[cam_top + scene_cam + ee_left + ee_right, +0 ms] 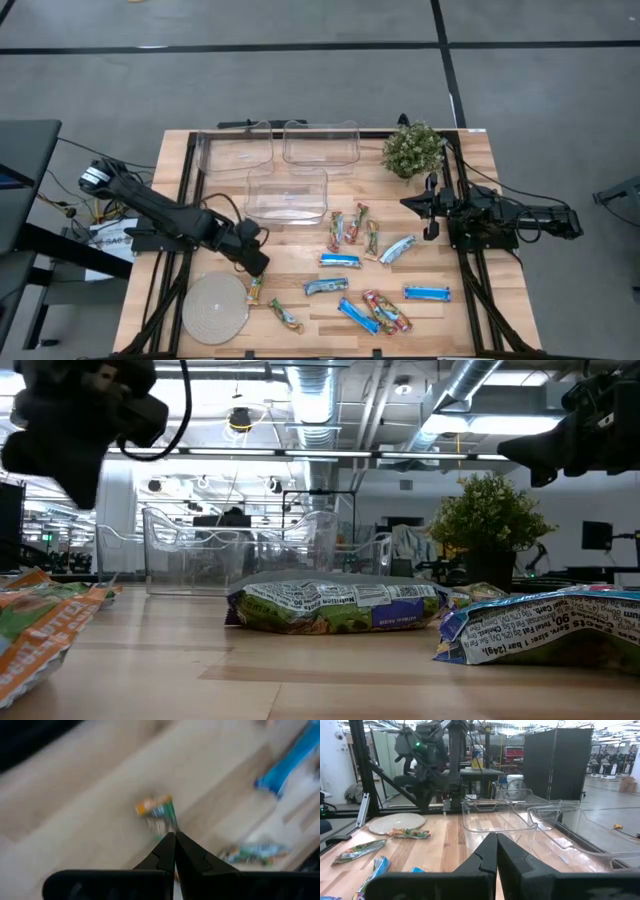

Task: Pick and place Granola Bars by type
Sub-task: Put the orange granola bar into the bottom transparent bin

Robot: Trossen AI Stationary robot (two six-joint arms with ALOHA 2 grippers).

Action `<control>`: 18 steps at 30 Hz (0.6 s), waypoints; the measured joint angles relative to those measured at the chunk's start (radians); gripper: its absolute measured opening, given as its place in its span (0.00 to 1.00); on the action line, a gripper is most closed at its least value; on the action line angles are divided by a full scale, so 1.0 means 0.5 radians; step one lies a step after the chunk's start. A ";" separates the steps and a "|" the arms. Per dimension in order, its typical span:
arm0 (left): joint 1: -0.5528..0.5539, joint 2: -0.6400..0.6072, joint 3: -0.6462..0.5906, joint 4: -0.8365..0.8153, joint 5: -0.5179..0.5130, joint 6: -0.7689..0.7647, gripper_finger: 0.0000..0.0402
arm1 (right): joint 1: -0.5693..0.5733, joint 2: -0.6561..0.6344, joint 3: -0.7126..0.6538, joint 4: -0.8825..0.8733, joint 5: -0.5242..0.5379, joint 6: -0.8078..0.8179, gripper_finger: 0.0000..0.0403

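The left claw had its fingers pressed together with nothing between them. It hung at about seven o'clock on the tabletop, reading the overhead picture as a dial with the bins toward twelve. Its tip sat just above one multicoloured bar, which lay flat at the claw's six o'clock. We could not tell whether tip and wrapper touched. That bar lay at the three o'clock edge of the round pale disc.

The right claw was also closed and empty. It waited at about three o'clock on the tabletop, at the six o'clock side of the potted plant.

We counted the Granola Bars, all lying loose on the wood around the centre and across the six o'clock side, none of them in a bin.
- Three bright blue bars: one central, one at six o'clock and one at four o'clock.
- Two silvery-blue bars: one angled near the centre and one just below the central blue bar.
- About seven multicoloured ones. One lay under the left claw and one at its five o'clock. Three stood side by side near the centre. A last pair overlapped, and we could hardly separate them.

There were three clear bins, two side by side toward twelve o'clock and one nearer the centre. All three were apart from the bars.
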 joint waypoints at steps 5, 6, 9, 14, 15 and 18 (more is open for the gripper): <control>-0.028 0.068 0.000 0.081 0.124 -0.035 0.08 | -0.001 0.001 0.000 -0.003 0.000 0.000 0.00; -0.033 0.066 0.000 0.087 0.126 -0.051 0.10 | -0.001 0.000 0.000 -0.003 0.000 0.000 0.00; -0.035 0.065 0.000 0.091 0.134 -0.100 0.17 | 0.000 0.000 0.000 -0.003 0.000 0.000 0.00; -0.035 0.076 0.001 0.054 0.210 -0.147 0.28 | 0.000 0.001 0.000 -0.003 0.000 0.000 0.00; -0.035 0.096 0.001 0.055 0.219 -0.163 0.30 | 0.000 0.000 0.000 -0.003 0.000 0.000 0.00; -0.051 0.157 0.002 0.069 0.264 -0.189 0.36 | 0.000 0.000 0.000 -0.004 0.000 0.000 0.00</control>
